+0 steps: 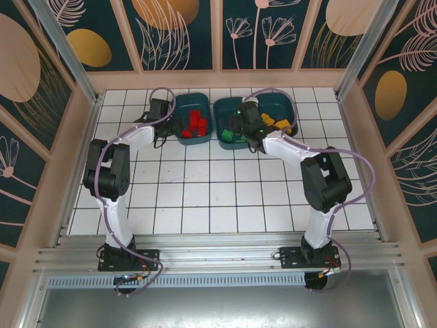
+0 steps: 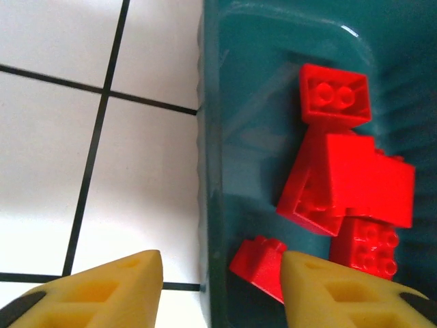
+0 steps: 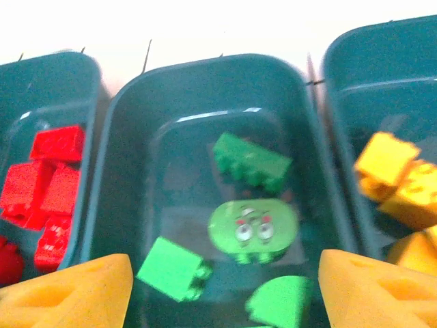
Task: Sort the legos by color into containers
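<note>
Three dark teal tubs stand side by side along the far edge of the white tiled counter (image 1: pixel 218 198), each holding one color. The left tub (image 1: pixel 198 101) holds red bricks (image 1: pixel 196 124), piled toward its middle and right side. Several of them lean on one another, and one lies apart at the near end.

The left gripper (image 2: pixel 222 263) hovers at this tub's left wall. Its yellow fingers (image 2: pixel 102 290) are about half open with nothing between them, one over the bare tile and the other over the tub's inside.

The middle tub (image 3: pixel 123 137) holds green bricks (image 1: pixel 229 137): a dark green brick (image 3: pixel 251 162) at the far end, a rounded green piece with small white and red marks (image 3: pixel 252 229) at the center, a light green brick (image 3: pixel 174 268) to the near left and a domed green piece (image 3: pixel 280 301) nearest. The right gripper (image 3: pixel 225 263) hangs above this tub, fingers parted wide and empty.

The right tub (image 1: pixel 280 104) holds yellow-orange bricks (image 3: pixel 396 184), spread across its middle and near part.
</note>
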